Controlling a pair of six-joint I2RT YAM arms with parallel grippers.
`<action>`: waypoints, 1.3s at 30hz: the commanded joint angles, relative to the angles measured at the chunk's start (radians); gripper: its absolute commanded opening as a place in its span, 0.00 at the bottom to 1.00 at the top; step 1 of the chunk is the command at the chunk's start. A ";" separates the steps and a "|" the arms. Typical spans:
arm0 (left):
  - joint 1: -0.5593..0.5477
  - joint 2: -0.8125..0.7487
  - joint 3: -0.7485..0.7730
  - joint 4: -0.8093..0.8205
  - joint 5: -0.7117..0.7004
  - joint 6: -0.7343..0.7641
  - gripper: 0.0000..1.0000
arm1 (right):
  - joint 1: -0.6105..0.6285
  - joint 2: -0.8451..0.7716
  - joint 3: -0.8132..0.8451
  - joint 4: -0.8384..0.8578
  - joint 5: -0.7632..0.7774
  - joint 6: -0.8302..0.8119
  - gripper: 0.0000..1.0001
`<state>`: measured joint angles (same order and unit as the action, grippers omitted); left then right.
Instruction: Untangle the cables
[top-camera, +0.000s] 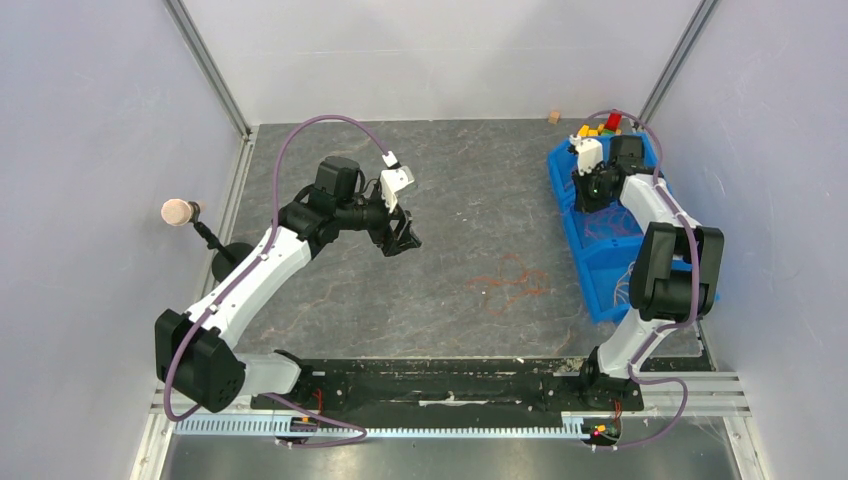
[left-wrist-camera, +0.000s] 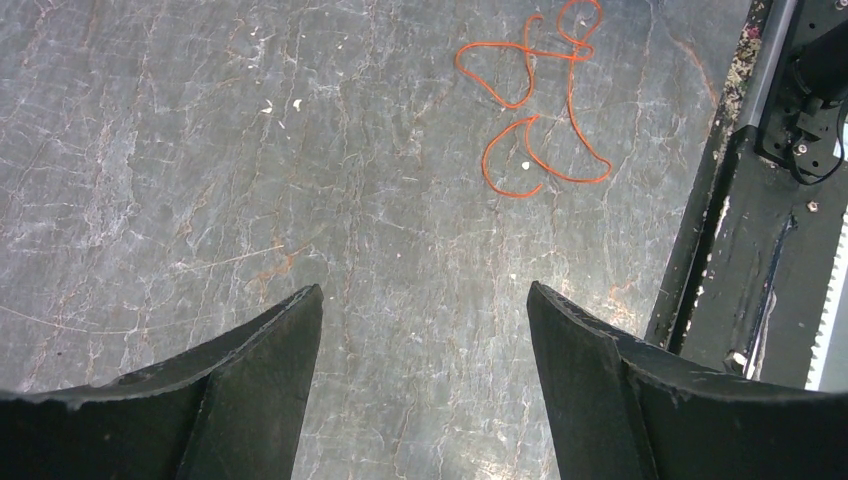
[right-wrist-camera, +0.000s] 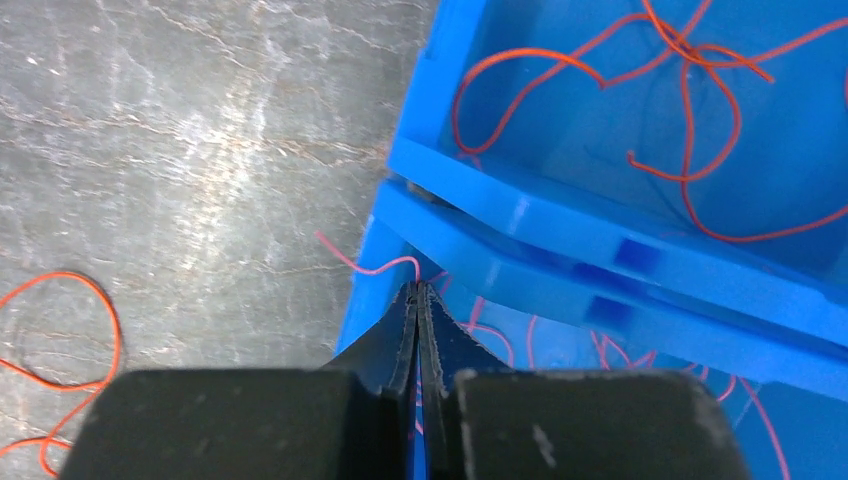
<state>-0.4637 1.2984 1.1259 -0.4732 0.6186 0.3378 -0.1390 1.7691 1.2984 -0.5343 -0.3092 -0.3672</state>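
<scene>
The left pincer (left-wrist-camera: 425, 290) hangs with its jaws spread wide and nothing between them above the grey counter (left-wrist-camera: 200, 150), where a loose orange cable (left-wrist-camera: 569, 100) lies in curly loops well ahead of it. The right pincer (right-wrist-camera: 417, 290) is squeezed fully together at the edge of the blue bin (right-wrist-camera: 600, 235). A thin pink-red cable (right-wrist-camera: 368, 268) arcs right up to its tips, though I cannot tell whether it is pinched, and more red-orange cables (right-wrist-camera: 530, 52) lie tangled inside the farther compartment.
</scene>
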 joint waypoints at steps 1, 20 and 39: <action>0.008 -0.023 0.002 0.033 -0.002 0.012 0.81 | -0.066 -0.028 -0.007 -0.002 0.028 -0.062 0.00; 0.010 -0.018 -0.015 0.019 -0.029 0.025 0.81 | -0.093 -0.169 0.027 -0.121 0.052 -0.363 0.50; 0.014 -0.068 -0.033 -0.002 -0.037 0.020 0.81 | 0.473 -0.452 -0.339 -0.341 -0.040 -0.732 0.98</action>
<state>-0.4561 1.2812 1.1042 -0.4812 0.5819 0.3382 0.2417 1.3529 1.0649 -0.9287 -0.4225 -1.0615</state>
